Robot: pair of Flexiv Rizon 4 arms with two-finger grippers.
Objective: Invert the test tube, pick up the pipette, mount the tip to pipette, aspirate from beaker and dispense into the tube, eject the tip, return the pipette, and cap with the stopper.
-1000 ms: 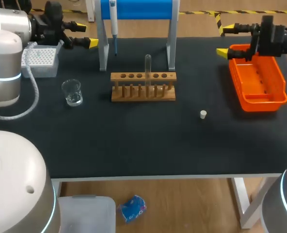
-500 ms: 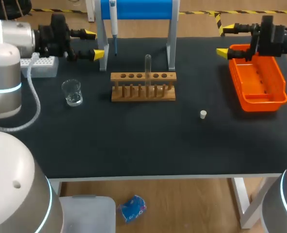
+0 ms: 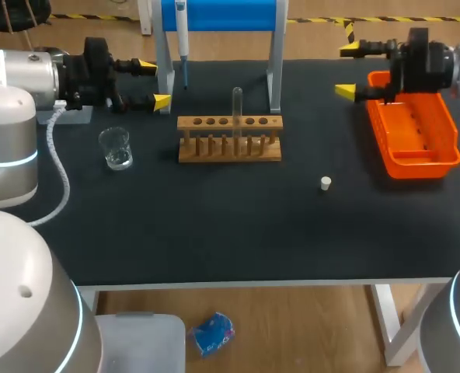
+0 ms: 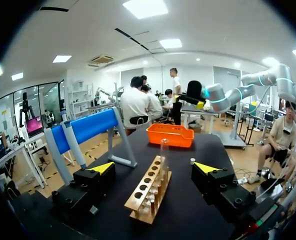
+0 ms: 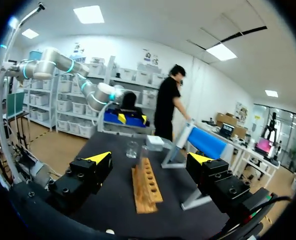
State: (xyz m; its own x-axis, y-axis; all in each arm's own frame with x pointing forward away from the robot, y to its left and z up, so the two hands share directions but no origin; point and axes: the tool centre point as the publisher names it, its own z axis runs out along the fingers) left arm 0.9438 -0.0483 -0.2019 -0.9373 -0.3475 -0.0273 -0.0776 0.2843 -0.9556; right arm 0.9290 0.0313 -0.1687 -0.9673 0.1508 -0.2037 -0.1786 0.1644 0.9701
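Wooden rack [image 3: 229,138] held the upside-down test tube [image 3: 236,105], left pincer [image 3: 153,84] at its 10 o'clock, right pincer [image 3: 346,71] at its 2 o'clock, both spread.

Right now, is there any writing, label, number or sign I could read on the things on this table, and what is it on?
None can be read.
The wooden rack, test tube, stopper and orange tray show no lettering.
Any marks on the beaker or the pipette are too small to tell.
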